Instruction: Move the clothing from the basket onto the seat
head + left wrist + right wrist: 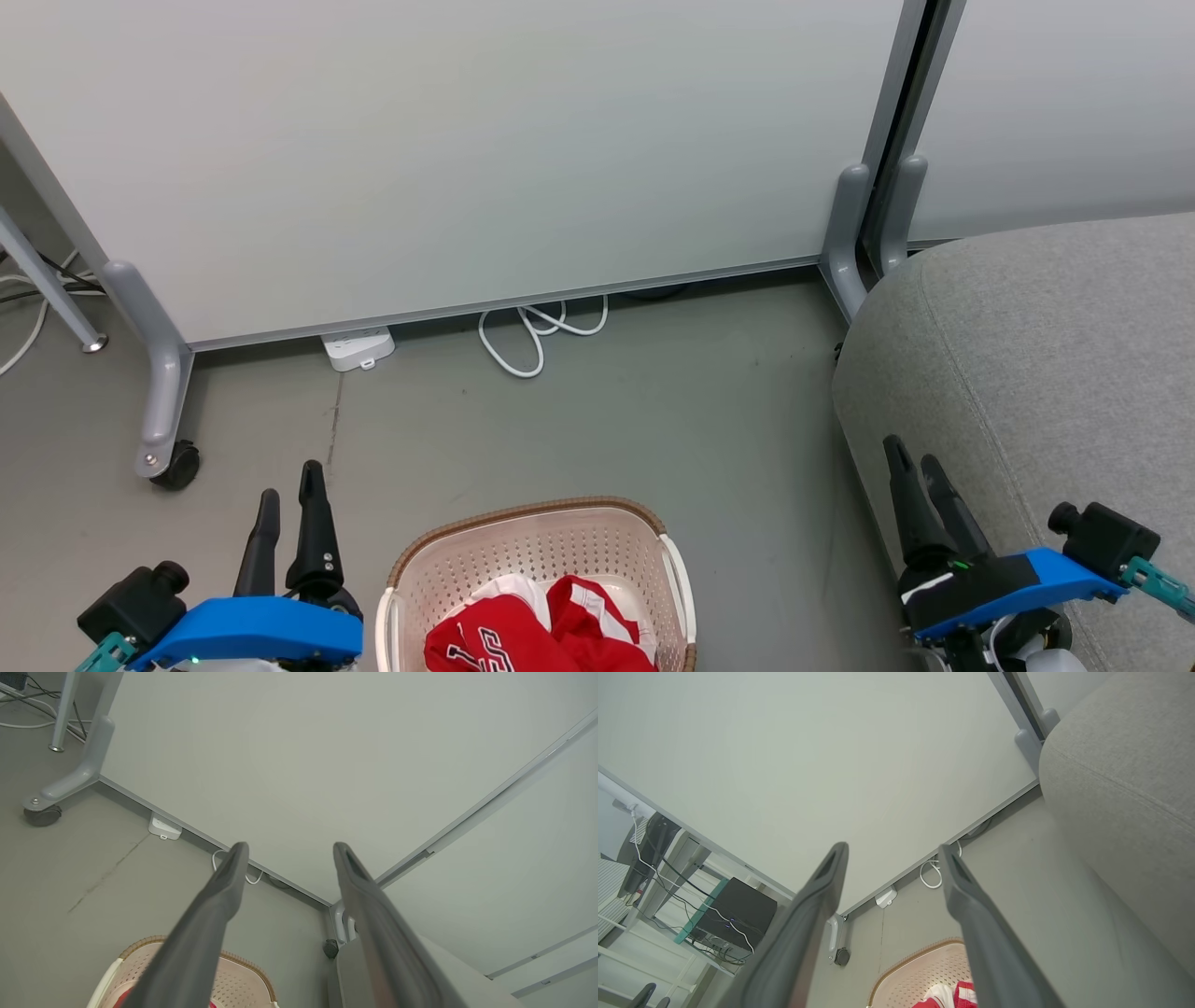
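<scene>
**While left claw (289, 481) and right claw (911, 450) hang empty, the clothes (541, 635) wait in the basket (532, 509)**

Both stand spread, holding nothing, so no pick has begun. Next, I judge: reach down for the red heap, then carry it right to the grey seat (1046, 355). Head view gives the printed number (490, 649); right wrist view adds a dark box (738, 910).

Office/lab-type test area: pale matte partition panels (467, 140) on grey castor feet (163, 411), bare grey concrete floor (607, 429), white power strip (358, 348) w/ looped white cable (532, 336), black computer box (738, 914) by shelving.
</scene>
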Controlling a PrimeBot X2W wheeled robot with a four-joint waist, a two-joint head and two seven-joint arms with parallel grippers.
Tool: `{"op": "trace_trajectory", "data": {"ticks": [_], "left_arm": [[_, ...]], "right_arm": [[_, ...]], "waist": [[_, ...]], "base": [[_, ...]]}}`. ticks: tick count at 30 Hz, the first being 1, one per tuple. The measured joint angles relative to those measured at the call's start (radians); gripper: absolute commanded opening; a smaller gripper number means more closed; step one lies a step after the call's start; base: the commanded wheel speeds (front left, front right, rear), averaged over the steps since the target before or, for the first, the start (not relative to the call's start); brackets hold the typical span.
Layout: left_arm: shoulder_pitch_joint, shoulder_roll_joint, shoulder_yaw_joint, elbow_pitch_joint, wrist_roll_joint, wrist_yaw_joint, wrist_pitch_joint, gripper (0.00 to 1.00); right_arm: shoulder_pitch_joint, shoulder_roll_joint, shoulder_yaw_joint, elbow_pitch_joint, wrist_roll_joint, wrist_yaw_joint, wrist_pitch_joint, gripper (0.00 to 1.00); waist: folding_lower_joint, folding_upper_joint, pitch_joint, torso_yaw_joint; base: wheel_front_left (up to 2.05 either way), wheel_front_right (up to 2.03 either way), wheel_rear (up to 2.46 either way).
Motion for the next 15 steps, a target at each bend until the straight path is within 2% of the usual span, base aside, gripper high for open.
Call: {"op": "trace_trajectory", "data": {"ticks": [15], "left_arm": [[0.003,0.005,-0.011,0.006,0.215,-0.009,-0.043,1.00]], "right_arm": [[-0.010,-0.001,0.023,-0.009,-0.178,0.001,-0.017,1.00]], "waist": [[0.0000,0.0000,-0.004,-0.001]], "base": [[0.00,0.00,0.00]]}}
